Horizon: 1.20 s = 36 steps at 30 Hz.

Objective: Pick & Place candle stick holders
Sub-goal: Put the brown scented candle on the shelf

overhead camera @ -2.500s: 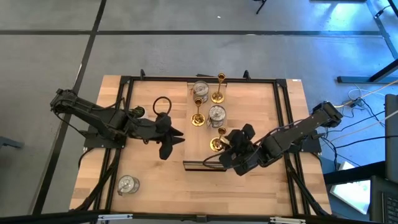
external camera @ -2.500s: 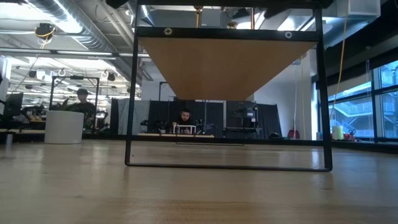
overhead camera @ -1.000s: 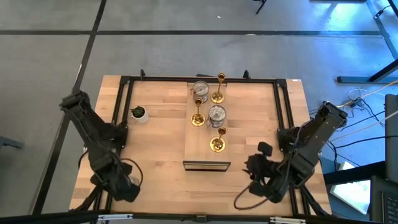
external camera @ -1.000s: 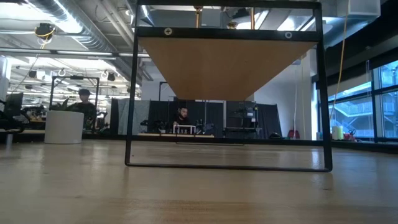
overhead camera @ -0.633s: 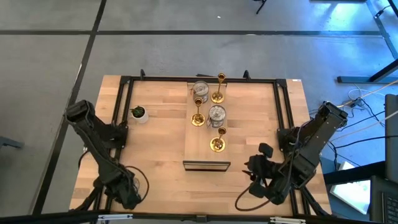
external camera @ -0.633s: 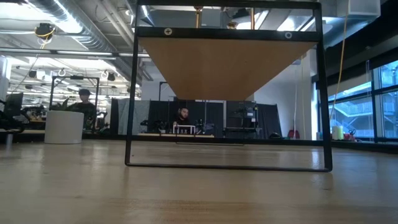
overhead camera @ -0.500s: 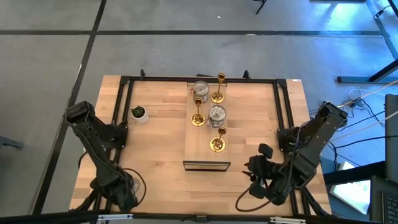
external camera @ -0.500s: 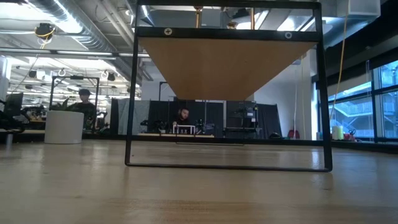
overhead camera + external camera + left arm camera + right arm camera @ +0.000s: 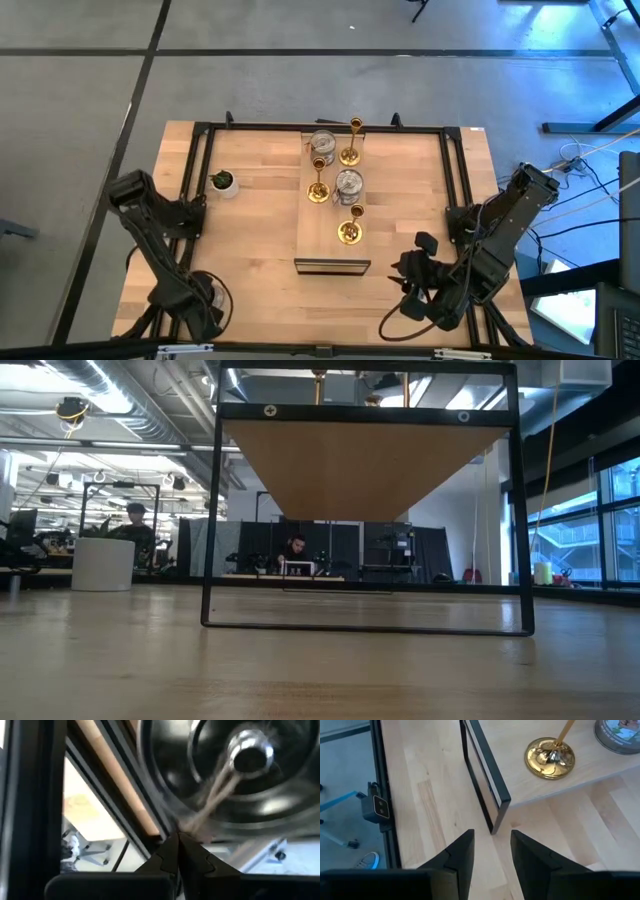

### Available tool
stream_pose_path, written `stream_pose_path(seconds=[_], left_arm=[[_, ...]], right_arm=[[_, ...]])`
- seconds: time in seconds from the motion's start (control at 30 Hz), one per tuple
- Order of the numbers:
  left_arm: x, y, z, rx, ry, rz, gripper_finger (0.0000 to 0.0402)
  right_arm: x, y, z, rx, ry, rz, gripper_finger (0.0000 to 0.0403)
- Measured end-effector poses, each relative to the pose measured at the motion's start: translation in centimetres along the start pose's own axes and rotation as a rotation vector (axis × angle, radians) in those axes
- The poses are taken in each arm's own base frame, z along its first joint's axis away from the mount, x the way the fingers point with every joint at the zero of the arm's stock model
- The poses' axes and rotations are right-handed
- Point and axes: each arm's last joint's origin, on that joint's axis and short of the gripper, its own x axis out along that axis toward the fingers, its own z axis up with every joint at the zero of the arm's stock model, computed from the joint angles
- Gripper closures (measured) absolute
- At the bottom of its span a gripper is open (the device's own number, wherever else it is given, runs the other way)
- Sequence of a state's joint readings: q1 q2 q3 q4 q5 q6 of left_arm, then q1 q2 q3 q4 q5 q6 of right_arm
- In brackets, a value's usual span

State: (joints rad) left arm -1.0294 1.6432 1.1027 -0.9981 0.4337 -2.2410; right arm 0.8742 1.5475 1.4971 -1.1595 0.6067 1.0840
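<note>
Right gripper: parked well above the table's near right part, fingers a narrow gap apart, holding nothing, and facing the near end of the wooden board.

Left gripper: folded down at the near left corner, fingertips pressed together with the holder's twine handle seen between them. Its wrist view is filled by the blurred, round, shiny cup holder.

On the board are three gold stick holders, near, middle and far, plus two silver cup holders. A sixth holder, also a silver cup, shows partly from above, under the left gripper. The small plant stands far left, well apart from the board.

Judgement: placing looks nearly done, and a remaining cup is under the left arm. To do it well, keep the grip on the cup's handle, lift it clear, and set it on bare board away from the slim sticks, which would tip easily.
</note>
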Motion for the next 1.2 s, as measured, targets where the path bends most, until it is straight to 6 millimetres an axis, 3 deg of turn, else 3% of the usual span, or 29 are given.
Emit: stream_pose_path(seconds=[0.23,0.43,0.7,0.83,0.93,1.03,1.2], left_arm=[[0.6,-1.6,1.5,-0.015,-0.141,-0.060,0.0400],[-0.4,-2.7,3.7,0.005,-0.244,-0.110,0.0399],[-2.4,-3.7,7.9,0.010,-0.387,-0.071,0.0399],[-3.8,-5.2,9.5,0.065,-0.439,-0.230,0.0400],[-5.6,-5.9,9.6,0.117,-0.522,-0.423,0.0399],[-8.0,-5.1,9.1,0.091,-0.625,-0.509,0.0400],[-10.9,-0.2,9.1,-0.178,-0.674,-0.388,0.0400]], right_arm=[[0.0,0.0,0.0,-0.009,-0.002,-0.002,0.0273],[0.0,0.0,0.0,-0.020,-0.002,-0.002,0.0273],[0.0,-0.1,0.0,-0.032,0.002,-0.009,0.0273],[-0.4,-0.5,0.1,-0.031,-0.001,-0.007,0.0273],[-0.4,-0.6,0.1,-0.035,0.003,-0.012,0.0273],[-0.4,-0.7,0.1,-0.039,0.006,-0.018,0.0273],[-0.4,-0.8,0.1,-0.037,0.002,-0.031,0.0273]])
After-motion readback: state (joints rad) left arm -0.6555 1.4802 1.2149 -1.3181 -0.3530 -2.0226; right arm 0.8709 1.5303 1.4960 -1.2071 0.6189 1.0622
